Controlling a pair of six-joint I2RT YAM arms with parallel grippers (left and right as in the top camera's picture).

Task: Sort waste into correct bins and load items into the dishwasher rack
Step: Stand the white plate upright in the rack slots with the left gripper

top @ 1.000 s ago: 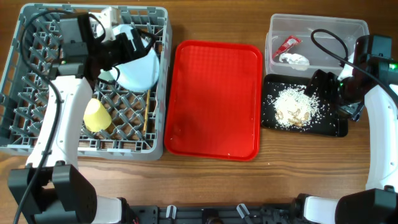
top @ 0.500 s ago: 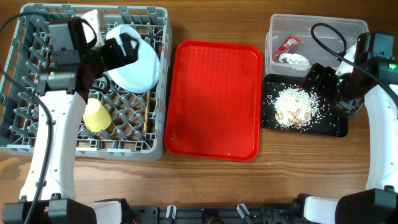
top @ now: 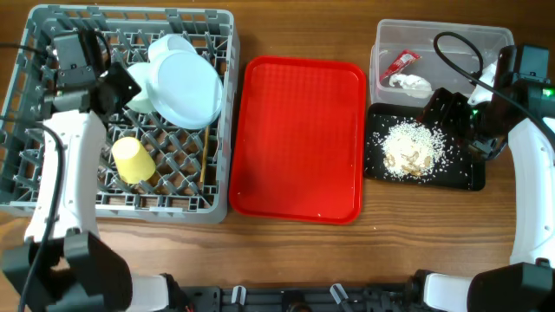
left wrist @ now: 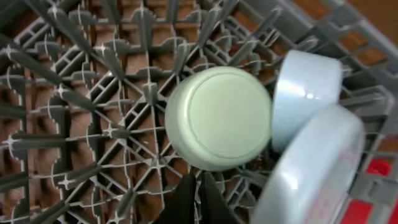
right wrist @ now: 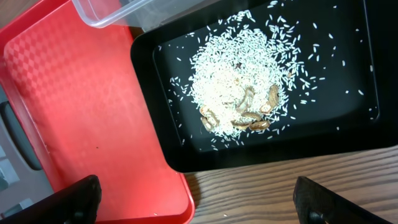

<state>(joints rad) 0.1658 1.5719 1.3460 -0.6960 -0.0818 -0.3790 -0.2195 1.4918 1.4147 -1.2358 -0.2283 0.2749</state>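
From overhead, the dishwasher rack (top: 17, 204) fills the 9 o'clock side of the table. The pale-blue plate (top: 191, 91) leans in its 1 o'clock corner against the light-blue bowl (top: 165, 48), with the yellow cup (top: 133, 160) and chopsticks (top: 204, 160) nearer 6 o'clock. The left gripper (top: 121, 87) hangs just beside the plate at its 9 o'clock, so we judge a careless swing could knock the plate flat. At 3 o'clock the red wrapper (top: 401, 62) and tissue (top: 409, 82) lie in the clear tub (top: 442, 26), and the rice crumbs (top: 412, 147) sit heaped in the black tray (top: 464, 173), with the right gripper (top: 444, 108) over its 1 o'clock edge. In the left wrist view, the fingers (left wrist: 183, 202) are pinched almost together on nothing, at 6 o'clock of the upturned pale-green bowl (left wrist: 217, 118). The plate's rim crowds in at 4 o'clock, and we think a low move that way would catch it. In the right wrist view, the fingers (right wrist: 68, 202) are spread wide and empty above the tray. A clumsy descent could scatter grains onto the red serving tray (right wrist: 74, 93) at 9 o'clock.
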